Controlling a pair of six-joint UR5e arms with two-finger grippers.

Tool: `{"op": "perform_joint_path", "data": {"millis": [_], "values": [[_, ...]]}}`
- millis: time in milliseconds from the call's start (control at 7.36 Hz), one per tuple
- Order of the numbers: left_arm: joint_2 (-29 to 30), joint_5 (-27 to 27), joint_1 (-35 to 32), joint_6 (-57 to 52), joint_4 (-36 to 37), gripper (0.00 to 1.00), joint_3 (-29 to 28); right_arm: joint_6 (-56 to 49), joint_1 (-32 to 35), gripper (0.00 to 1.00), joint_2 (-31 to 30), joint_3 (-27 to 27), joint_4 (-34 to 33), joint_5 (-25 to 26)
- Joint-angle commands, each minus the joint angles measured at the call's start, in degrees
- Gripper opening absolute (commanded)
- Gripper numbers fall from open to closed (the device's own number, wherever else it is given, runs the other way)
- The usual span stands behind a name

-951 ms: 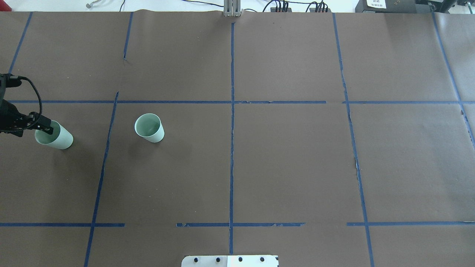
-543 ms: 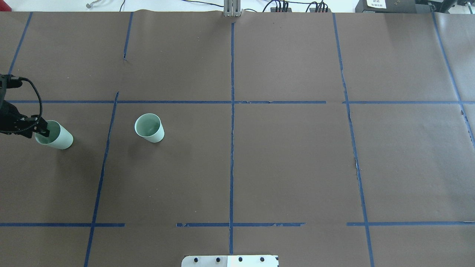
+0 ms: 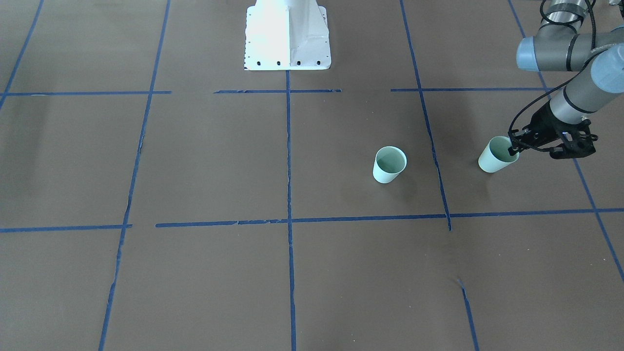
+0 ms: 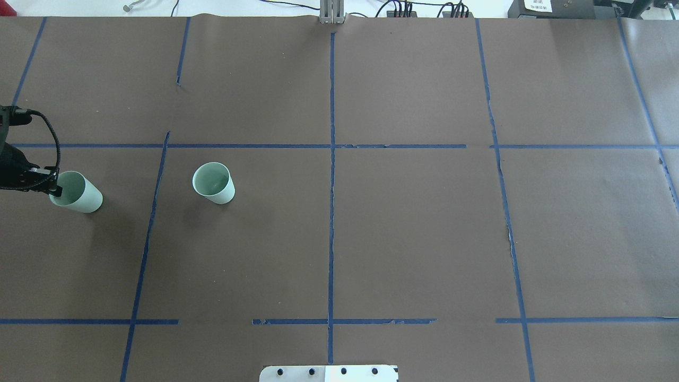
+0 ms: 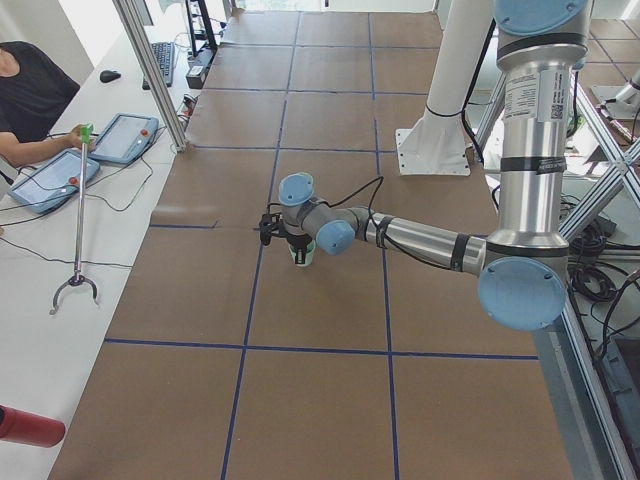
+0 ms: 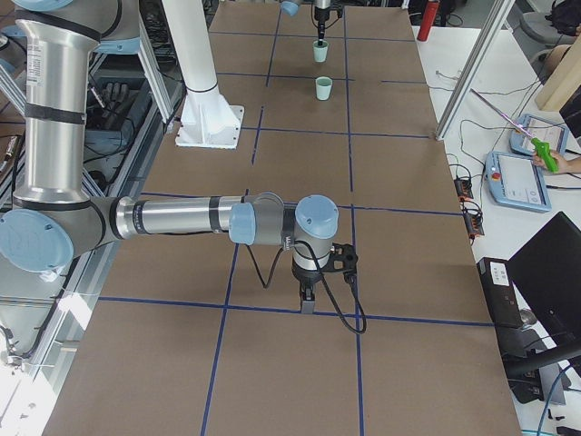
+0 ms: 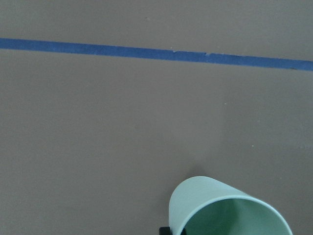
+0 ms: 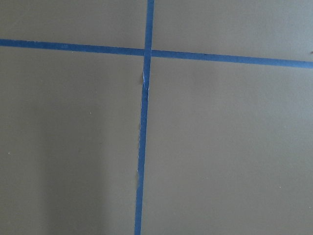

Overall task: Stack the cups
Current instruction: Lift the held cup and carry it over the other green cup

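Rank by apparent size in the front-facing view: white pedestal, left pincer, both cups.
1. white pedestal
2. left pincer
3. free cup and cup at the pincer: they look alike, so unranked.

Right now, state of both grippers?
Left gripper: closed on the cup rim.
Right gripper: cannot be told.

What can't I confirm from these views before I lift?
Left pincer grip: the front-facing and overhead views show its tips closed on the rim of the outer cup, but not how firmly they clamp it.
Left wrist view: the bottom edge cuts off that cup and the tips.
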State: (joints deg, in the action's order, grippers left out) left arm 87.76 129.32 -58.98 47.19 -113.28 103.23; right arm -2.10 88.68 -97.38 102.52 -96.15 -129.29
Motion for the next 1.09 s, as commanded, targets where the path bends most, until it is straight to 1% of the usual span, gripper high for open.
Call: {"op": "perform_joint_path", "data": {"millis": [0, 136, 272, 407, 543, 679, 815, 951], "values": [[-0.41, 2.23, -5.23, -2.69, 10.20, 0.00, 8.45, -0.01, 0.00, 1.00, 0.00, -0.04, -0.09, 0.00], [1.95, 2.34, -7.96, -5.42, 20.28, 0.00, 11.88, -0.01, 0.00, 1.00, 0.00, 0.04, -0.09, 0.00], [9.11, 2.34, -8.42, -5.44, 29.78, 0.00, 12.61, -0.01, 0.00, 1.00, 0.00, -0.04, 0.00, 0.00], [14.49, 2.43, -7.99, -4.31, 37.01, 0.00, 12.61, -0.01, 0.00, 1.00, 0.00, 0.04, -0.09, 0.00], [18.11, 2.43, -7.29, 0.31, 37.95, 0.00, 12.09, -0.01, 0.00, 1.00, 0.00, -0.04, -0.09, 0.00], [20.15, 2.43, -3.72, 5.32, 37.96, 0.00, 11.74, -0.01, 0.00, 1.00, 0.00, -0.04, -0.09, 0.00], [22.95, 2.51, -0.73, 9.89, 37.70, 0.00, 10.08, -0.01, 0.00, 1.00, 0.00, 0.04, 0.00, 0.00], [26.55, 2.43, 3.74, 14.90, 36.30, 0.00, 7.19, -0.01, 0.00, 1.00, 0.00, -0.04, 0.00, 0.00]]}}
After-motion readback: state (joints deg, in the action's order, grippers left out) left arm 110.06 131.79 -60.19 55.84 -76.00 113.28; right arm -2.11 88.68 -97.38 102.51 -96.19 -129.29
